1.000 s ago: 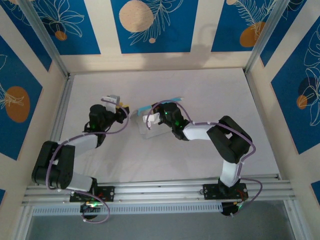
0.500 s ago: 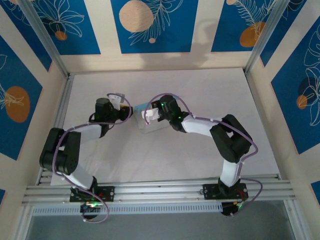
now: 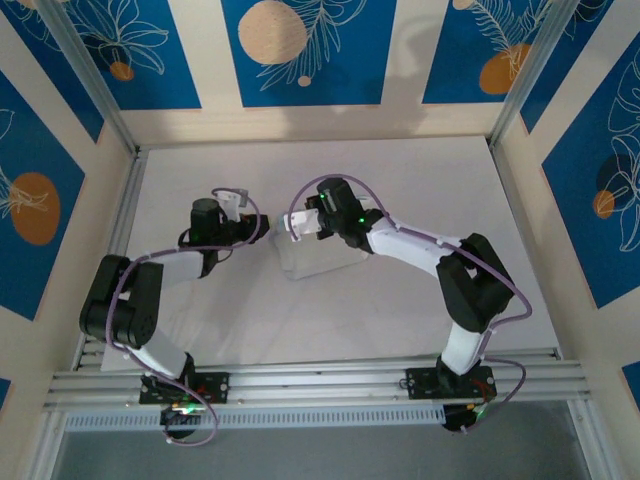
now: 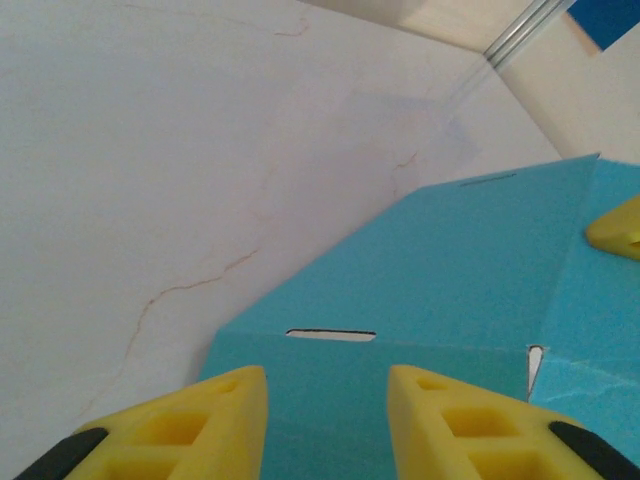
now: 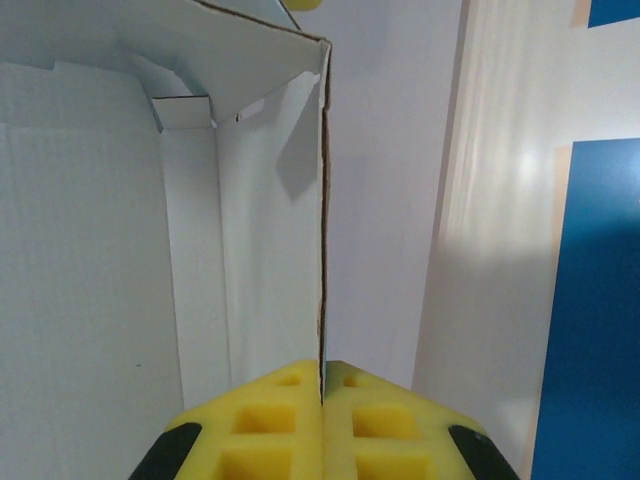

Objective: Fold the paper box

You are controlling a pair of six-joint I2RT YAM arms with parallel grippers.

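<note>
Standing half-raised near the middle of the table [image 3: 450, 180], the paper box [image 3: 318, 262] has one white wall [image 5: 270, 200] held upright by the right gripper [image 5: 322, 372], pinched shut on its edge and raised slightly this last second, while the left gripper [image 4: 325, 385], jaws partly apart, hovers at nine o'clock by the blue flap [image 4: 450, 270], likely the next fold.
</note>
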